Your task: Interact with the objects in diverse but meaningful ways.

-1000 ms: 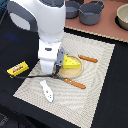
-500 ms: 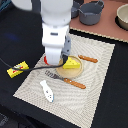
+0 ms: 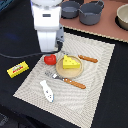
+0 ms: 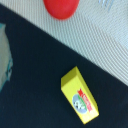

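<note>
The arm hangs above the tomato (image 3: 49, 59) at the placemat's (image 3: 100, 75) edge, seemingly between picks; its gripper is open. The grey pots (image 3: 90, 11) on the tabletop show nothing inside; the plate (image 3: 65, 73) holds the cheese wedge (image 3: 70, 62); the yellow box (image 4: 80, 95) lies nearby, a likely next grasp, needing descent.

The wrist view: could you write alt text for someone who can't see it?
A flat yellow labelled box lies on a dark surface, with a red tomato partly in view on a pale woven placemat beyond it. A gripper finger is visible at the left edge.
</note>
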You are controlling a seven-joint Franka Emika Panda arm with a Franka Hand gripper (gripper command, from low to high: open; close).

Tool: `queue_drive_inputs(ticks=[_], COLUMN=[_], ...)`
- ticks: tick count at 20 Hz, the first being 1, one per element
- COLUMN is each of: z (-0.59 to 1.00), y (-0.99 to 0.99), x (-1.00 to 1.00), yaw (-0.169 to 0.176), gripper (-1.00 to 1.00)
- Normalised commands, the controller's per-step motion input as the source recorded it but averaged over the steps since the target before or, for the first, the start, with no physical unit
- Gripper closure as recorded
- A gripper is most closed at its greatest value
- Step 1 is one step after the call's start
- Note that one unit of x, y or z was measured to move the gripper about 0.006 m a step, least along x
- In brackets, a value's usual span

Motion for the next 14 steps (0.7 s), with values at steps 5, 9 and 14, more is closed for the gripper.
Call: queue_drive_inputs(ticks=[5,9,14], z=[-0.16,-0.31,-0.29], y=[-0.54,-0.54,-0.23], x=[-0.88,-0.89,-0.56], yaw=[0.0,0.0,0.162], gripper=[-1.0,-1.0,-1.0])
